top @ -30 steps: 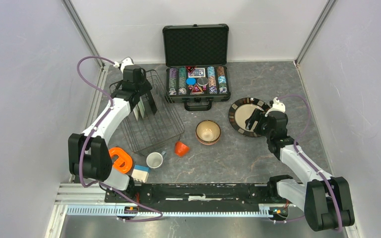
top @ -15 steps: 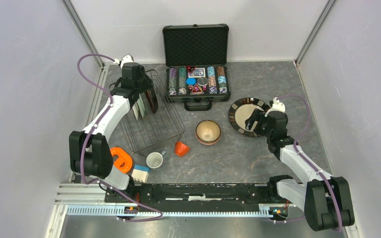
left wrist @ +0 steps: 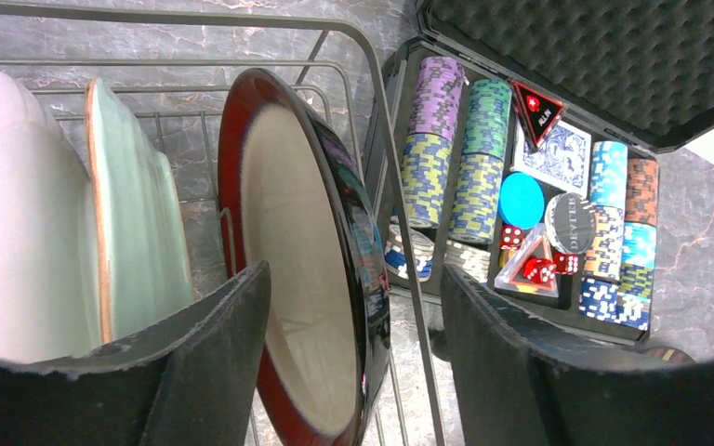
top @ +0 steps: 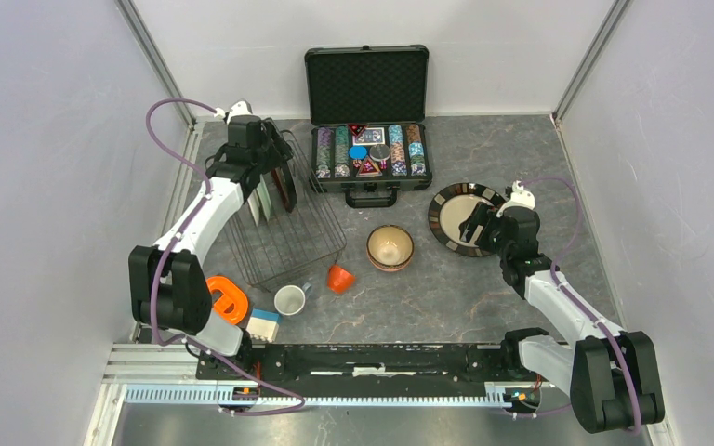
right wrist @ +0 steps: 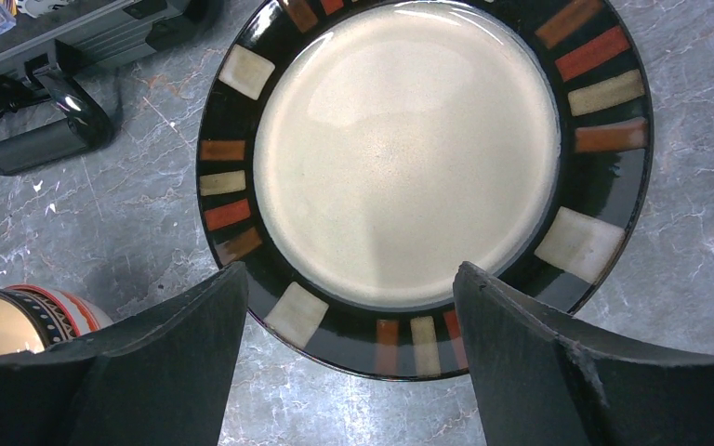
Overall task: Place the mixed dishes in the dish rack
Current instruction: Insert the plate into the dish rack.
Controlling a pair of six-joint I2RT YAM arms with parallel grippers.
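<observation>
Black wire is bent into the rack [top: 288,237], over whose far end the left pincer [left wrist: 353,279] is held, jaws wide apart. Between those jaws a dark plate [left wrist: 302,279] is stood on edge in the rack, its beige face turned toward one finger; whether it is touched by either finger cannot be told. Just beyond that finger a teal plate [left wrist: 135,232] is stood on edge too, and past that a white plate [left wrist: 19,214], all three being set side by side inside the wire. Beyond the other finger, outside the rack, a case [left wrist: 558,56] of chips [left wrist: 437,158] is laid open.

The right pincer [right wrist: 351,274] is spread open as well, with nothing gripped. Just ahead of its tips a banded plate [right wrist: 409,149] is laid flat on the table [right wrist: 102,232], and part of the black rim is seen between the two fingers. A bowl [right wrist: 9,321] is stood upright beside one finger, on the side toward the other arm, apart from that plate. Further off to that same side, well away from this pincer and near the rack's near end, an orange cup [top: 339,278] is seen on its side and a white cup [top: 290,300] is stood mouth up, both on the table outside the rack
</observation>
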